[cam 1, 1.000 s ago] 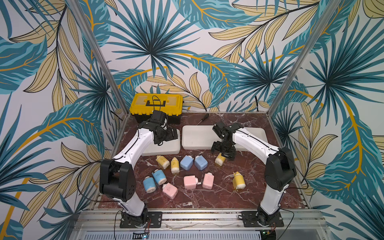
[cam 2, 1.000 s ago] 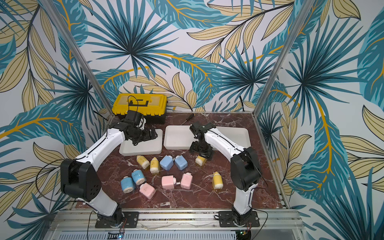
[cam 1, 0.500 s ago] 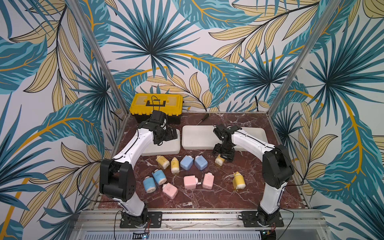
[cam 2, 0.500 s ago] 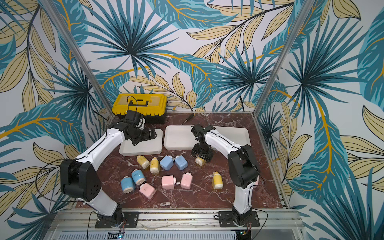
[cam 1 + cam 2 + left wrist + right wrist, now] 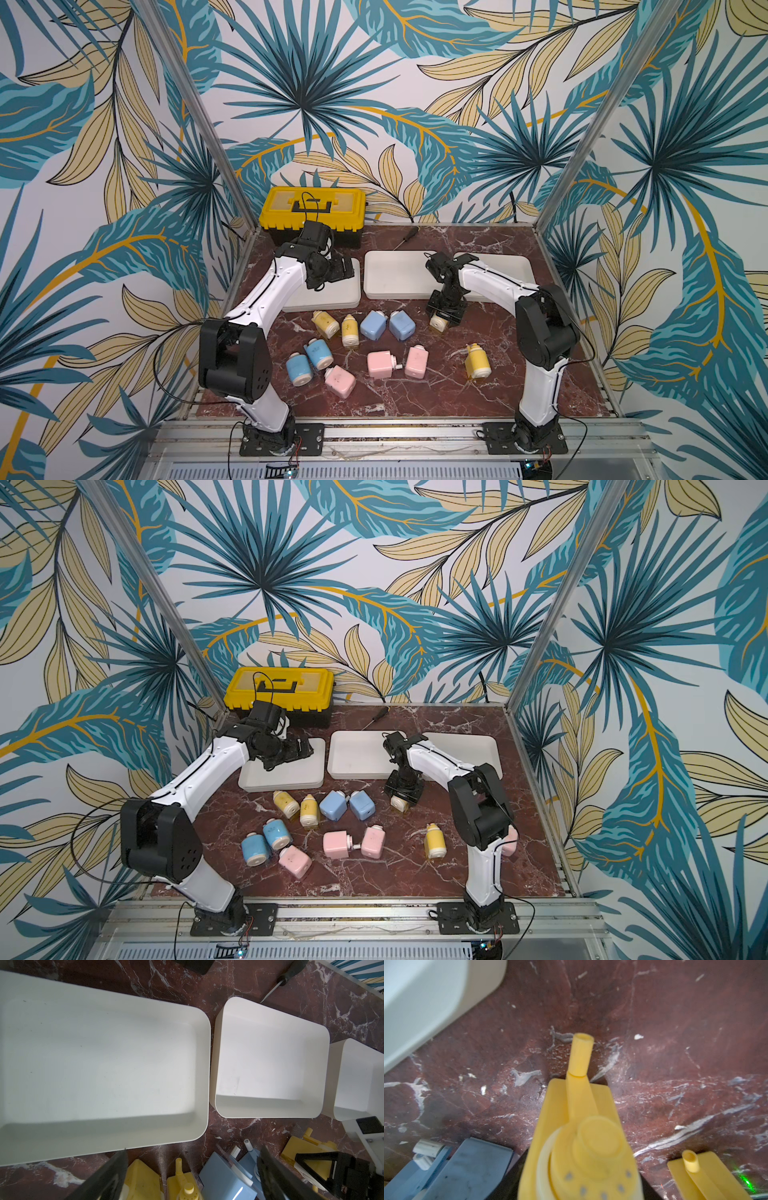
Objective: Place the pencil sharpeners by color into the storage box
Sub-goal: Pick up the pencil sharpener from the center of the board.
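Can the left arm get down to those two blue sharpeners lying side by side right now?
Probably yes. The left gripper hangs open above the nearest white tray, and the blue sharpeners lie just in front of it with nothing covering them.

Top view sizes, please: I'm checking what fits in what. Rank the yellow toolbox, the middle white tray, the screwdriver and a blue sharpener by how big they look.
1. yellow toolbox.
2. middle white tray.
3. blue sharpener.
4. screwdriver: thin and farther back, so this rank is unsure.
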